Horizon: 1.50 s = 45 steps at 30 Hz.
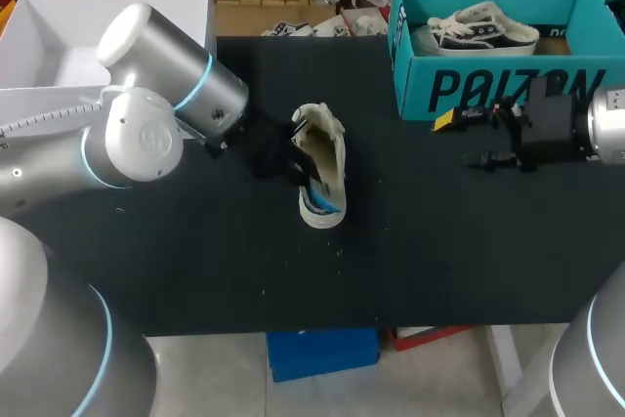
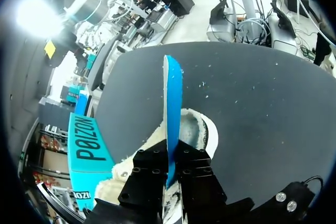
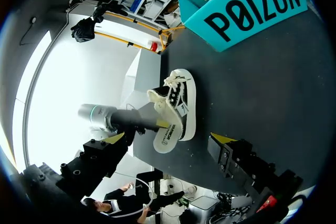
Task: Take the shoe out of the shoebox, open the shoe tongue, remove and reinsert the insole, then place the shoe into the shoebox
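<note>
The shoe point(image 1: 320, 158) stands on its sole near the middle of the table point(image 1: 439, 241), its long axis running from near to far, across the line of the left arm's reach. The insole point(image 2: 172, 103) stands on edge over the shoe's opening and points straight ahead of the left gripper point(image 2: 172, 163), whose fingers are pressed together on it from both sides. The next move therefore seems to turn on steering that edge lengthwise along the shoe. The left arm is right at the shoe. The right gripper point(image 1: 464, 141) hangs well apart to the right, just in front of the shoebox point(image 1: 508, 90), with its fingers spread and nothing between them. A second shoe point(image 1: 483, 31) lies in the box at the far right. How much of the insole sits inside the shoe cannot be made out, nor which end is the toe, and from above the left gripper is lost against the dark table.
</note>
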### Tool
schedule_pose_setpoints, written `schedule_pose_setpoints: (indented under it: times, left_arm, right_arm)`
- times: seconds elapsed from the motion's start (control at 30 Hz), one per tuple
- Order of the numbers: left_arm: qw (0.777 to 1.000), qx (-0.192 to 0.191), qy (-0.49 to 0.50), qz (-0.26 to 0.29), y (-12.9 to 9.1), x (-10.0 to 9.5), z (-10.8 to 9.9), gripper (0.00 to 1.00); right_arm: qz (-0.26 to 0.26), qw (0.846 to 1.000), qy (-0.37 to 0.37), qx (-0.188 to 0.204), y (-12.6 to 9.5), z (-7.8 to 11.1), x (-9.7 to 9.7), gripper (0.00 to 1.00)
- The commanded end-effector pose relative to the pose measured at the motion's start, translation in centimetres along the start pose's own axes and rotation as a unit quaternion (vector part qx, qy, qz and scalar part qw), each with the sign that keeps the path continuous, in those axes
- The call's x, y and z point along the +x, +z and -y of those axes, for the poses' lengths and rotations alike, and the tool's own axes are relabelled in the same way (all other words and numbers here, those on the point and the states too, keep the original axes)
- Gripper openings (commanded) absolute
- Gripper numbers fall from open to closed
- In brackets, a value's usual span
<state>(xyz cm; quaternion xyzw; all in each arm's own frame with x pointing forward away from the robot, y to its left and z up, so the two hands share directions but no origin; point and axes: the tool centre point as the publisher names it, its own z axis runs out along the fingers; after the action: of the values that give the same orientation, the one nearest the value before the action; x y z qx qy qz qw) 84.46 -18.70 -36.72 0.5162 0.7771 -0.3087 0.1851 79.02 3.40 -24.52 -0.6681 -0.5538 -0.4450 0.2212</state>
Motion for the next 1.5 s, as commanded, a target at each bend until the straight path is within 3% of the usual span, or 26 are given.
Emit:
schedule_pose_setpoints:
  times: [0.03, 0.9, 0.93, 0.97, 1.0, 1.1, 1.13, 1.33, 1.5]
  left_arm:
    - [1.0, -0.009, -0.002, 0.013, -0.1, 0.3, 0.2, 0.0]
    - [0.998, -0.055, -0.015, 0.022, -0.1, -0.6, -3.1, 0.0]
    - [0.998, -0.055, -0.016, 0.021, -0.1, -0.6, -3.1, 0.11]
    - [0.998, -0.055, -0.016, 0.021, 0.0, -0.7, -3.0, 0.46]
    - [0.998, -0.054, -0.016, 0.021, -0.1, -0.7, -2.9, 0.61]
    - [0.998, -0.049, -0.014, 0.024, -0.3, -1.0, -2.4, 0.85]
    - [0.998, -0.048, -0.013, 0.026, -0.4, -1.1, -2.1, 0.89]
    - [0.999, -0.03, 0.004, 0.029, -0.4, -1.4, 0.2, 0.88]
    - [0.999, -0.016, 0.012, 0.03, -0.3, -1.4, 1.7, 0.66]
  right_arm:
    - [0.001, 1.0, 0.0, 0.001, 0.1, -0.1, 0.0, 1.0]
    - [0.001, 1.0, 0.0, 0.001, 0.1, -0.1, 0.0, 1.0]
    - [0.001, 1.0, 0.0, 0.001, 0.1, -0.1, 0.0, 1.0]
    - [0.001, 1.0, 0.0, 0.001, 0.1, -0.1, 0.0, 1.0]
    - [0.001, 1.0, 0.0, 0.001, 0.1, -0.1, 0.0, 1.0]
    - [0.001, 1.0, 0.0, 0.001, 0.1, -0.1, 0.0, 1.0]
    - [0.001, 1.0, 0.0, 0.001, 0.1, -0.1, 0.0, 1.0]
    - [0.001, 1.0, 0.0, 0.001, 0.1, -0.1, 0.0, 1.0]
    - [0.001, 1.0, 0.0, 0.001, 0.1, -0.1, 0.0, 1.0]
